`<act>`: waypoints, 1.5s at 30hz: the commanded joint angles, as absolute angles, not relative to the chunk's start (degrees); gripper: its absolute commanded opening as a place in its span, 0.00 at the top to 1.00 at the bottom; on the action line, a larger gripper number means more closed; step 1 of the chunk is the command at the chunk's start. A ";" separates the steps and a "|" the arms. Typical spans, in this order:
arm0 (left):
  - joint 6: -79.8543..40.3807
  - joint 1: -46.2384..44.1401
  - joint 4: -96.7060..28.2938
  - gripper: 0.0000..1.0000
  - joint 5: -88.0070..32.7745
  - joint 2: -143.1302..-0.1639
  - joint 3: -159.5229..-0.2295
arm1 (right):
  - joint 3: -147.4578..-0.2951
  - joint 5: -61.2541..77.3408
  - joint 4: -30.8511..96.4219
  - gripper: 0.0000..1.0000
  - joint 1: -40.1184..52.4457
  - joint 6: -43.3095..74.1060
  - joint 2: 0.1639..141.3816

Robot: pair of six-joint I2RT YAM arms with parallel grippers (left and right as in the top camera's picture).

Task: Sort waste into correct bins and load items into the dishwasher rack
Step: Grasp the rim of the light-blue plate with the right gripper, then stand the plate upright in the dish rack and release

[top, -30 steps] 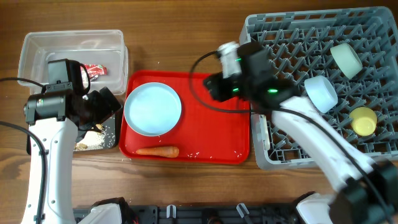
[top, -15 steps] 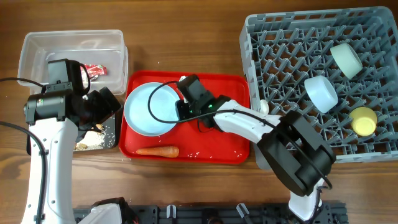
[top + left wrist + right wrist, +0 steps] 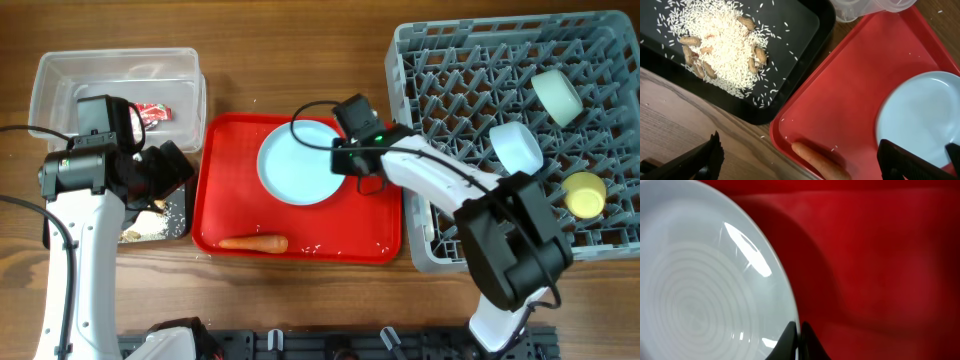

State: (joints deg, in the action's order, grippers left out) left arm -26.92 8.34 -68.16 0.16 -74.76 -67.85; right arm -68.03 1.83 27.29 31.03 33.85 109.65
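The round light-blue plate (image 3: 298,160) is over the middle of the red tray (image 3: 375,225). My right gripper (image 3: 343,160) is shut on its right rim. In the right wrist view the fingertips (image 3: 790,339) pinch the plate (image 3: 700,290) at its edge, and a dark shadow falls on the tray beneath. An orange carrot (image 3: 253,243) lies near the tray's front edge. My left gripper (image 3: 165,170) hangs open above the black tray (image 3: 178,222) of white rice and peanuts, holding nothing. The carrot (image 3: 815,161) shows between its fingers. A red-and-white wrapper (image 3: 152,112) lies in the clear tub (image 3: 60,75).
The grey dishwasher rack (image 3: 450,60) at the right holds a mint bowl (image 3: 556,93), a light-blue bowl (image 3: 516,148) and a yellow cup (image 3: 584,193). Loose grains dot the red tray (image 3: 850,85) and the wooden table (image 3: 300,60).
My right gripper swung from the rack to the plate, shut on its rim and carried it rightward from the tray's left side to the middle. The left arm stayed still.
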 commanded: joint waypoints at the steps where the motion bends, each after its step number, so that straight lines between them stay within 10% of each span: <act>1: -27.51 8.64 -68.20 0.00 0.47 -74.15 -68.10 | -68.47 -0.03 31.29 0.96 28.75 26.65 107.96; 17: -27.49 8.64 -68.14 0.00 0.49 -74.15 -68.10 | -68.34 -60.97 21.34 0.96 19.18 -8.01 75.61; 35: -27.51 8.64 -67.61 0.00 0.49 -74.15 -68.10 | -67.92 -48.77 22.33 0.94 10.87 -2.55 93.17; 40: -27.51 8.64 -67.61 0.00 -0.60 -74.15 -68.10 | -67.92 -42.11 22.46 0.29 14.96 -2.37 86.39; 45: -27.51 8.62 -68.40 0.00 -1.17 -74.15 -68.10 | -67.92 -26.35 30.94 0.10 14.92 0.64 75.59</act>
State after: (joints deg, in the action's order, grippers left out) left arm -26.92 8.34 -67.94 -0.12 -74.76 -67.85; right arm -67.88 -38.39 27.73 14.96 -1.52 81.41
